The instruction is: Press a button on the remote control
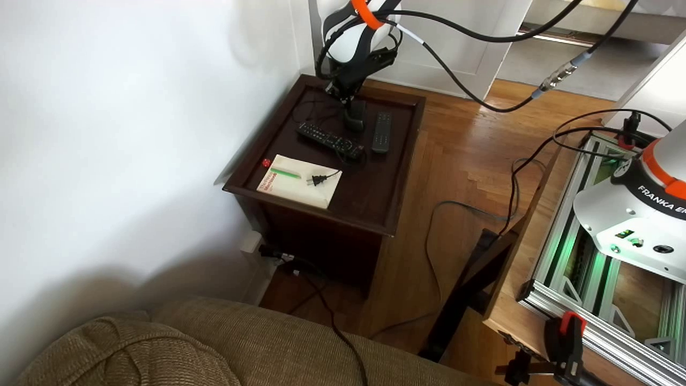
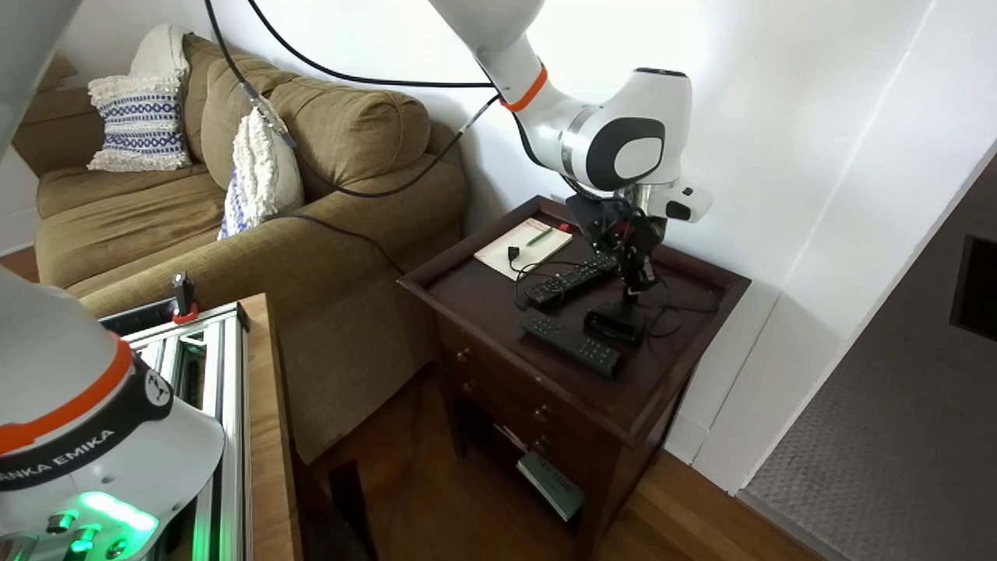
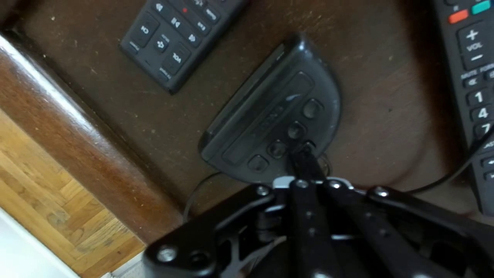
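Observation:
Two black remote controls lie on the dark side table. The slim remote [image 1: 381,132] also shows in an exterior view [image 2: 572,343] and at the top left of the wrist view [image 3: 181,34]. The longer remote [image 1: 330,141] shows in an exterior view [image 2: 572,279] and at the right of the wrist view [image 3: 476,94]. Between them stands a small black half-round device [image 3: 266,116] with several buttons, also in an exterior view [image 2: 615,321]. My gripper [image 3: 304,152] is shut and empty, pointing down. Its tips cover part of the device's button row; I cannot tell whether they touch.
The side table [image 1: 364,198] has a raised rim and stands beside a white wall [image 1: 134,107]. A pale book [image 1: 305,195] with a green pen [image 1: 285,173] and a plug [image 1: 317,179] lies near its edge. A red die [image 1: 266,162] lies alongside. Thin cables surround the device.

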